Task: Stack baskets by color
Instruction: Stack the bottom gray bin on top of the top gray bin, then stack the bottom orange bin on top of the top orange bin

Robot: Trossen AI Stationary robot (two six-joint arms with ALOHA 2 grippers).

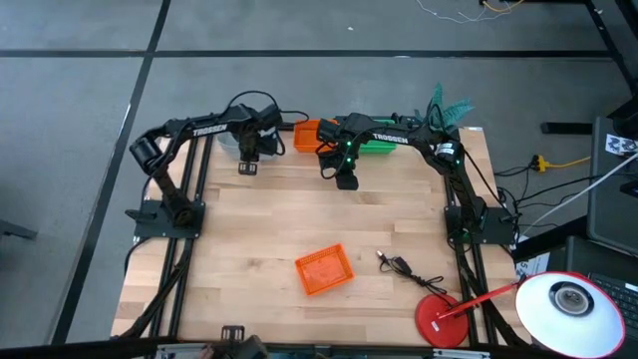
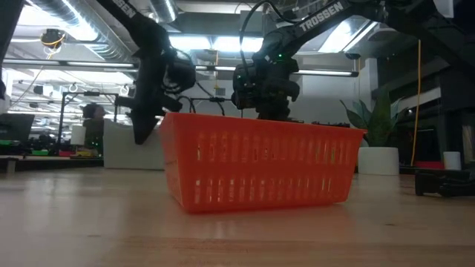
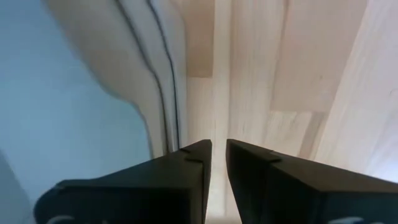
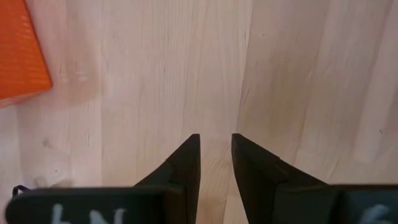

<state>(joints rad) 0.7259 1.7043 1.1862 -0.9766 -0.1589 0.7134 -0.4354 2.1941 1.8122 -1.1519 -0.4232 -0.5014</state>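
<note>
One orange basket [image 1: 324, 269] [image 2: 260, 167] rests bottom down on the table's near middle. Along the far edge sit another orange basket [image 1: 304, 135], a green basket [image 1: 377, 149] and a grey-white basket [image 1: 227, 145], which shows blurred in the left wrist view [image 3: 74, 106]. My left gripper [image 1: 247, 162] [image 3: 219, 146] points down beside the grey-white basket, with a narrow gap and nothing between its fingers. My right gripper [image 1: 345, 179] [image 4: 216, 138] hangs open over bare wood in front of the orange and green baskets. The right wrist view catches a corner of an orange basket [image 4: 18, 56].
A black cable [image 1: 404, 267] lies right of the near orange basket. A red round lamp base [image 1: 439, 321] with a white lamp head [image 1: 568, 299] stands at the near right corner. A teal plant [image 1: 449, 110] is at the far right. Bare wood [image 1: 259, 219] spans the table's middle.
</note>
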